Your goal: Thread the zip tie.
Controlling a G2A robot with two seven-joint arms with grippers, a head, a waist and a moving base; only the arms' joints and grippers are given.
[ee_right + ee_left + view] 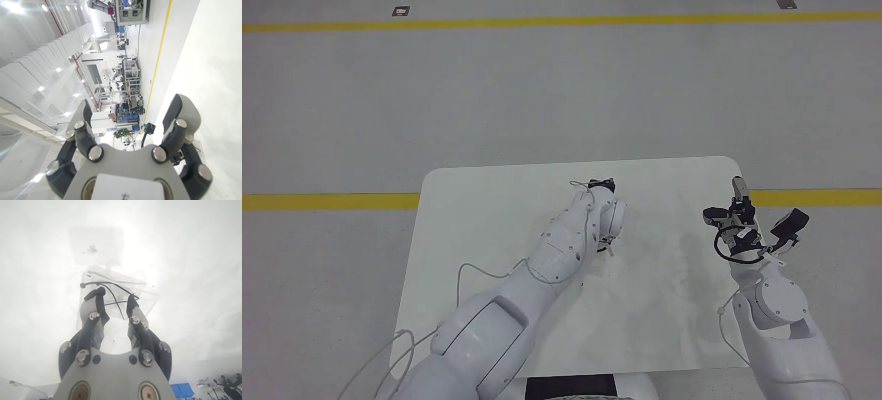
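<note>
Left tool (115, 294): hanging part-open over the clear box (149, 300), taped fingertips straddling loose zip ties (83, 285), pinching nothing.
Right tool (130, 103): gaping wide, carrying nothing, at the worktop (492, 230) edge.
Risk: thin, slick, springy black straps are crossing, so a closing pinch is likely catching two, or skidding off.
Box: rigid, glassy, thin-walled, probably sliding if nudged.

The left arm (560, 248) and right arm (780, 315) are glossy white rounded shells, with a thin pale cable (477, 268) beside the left. The left gripper (116, 296) and right gripper (131, 101) have grey plates, black links and silver screws. The left's fingertips (99, 303) seem wrapped in black tape.
</note>
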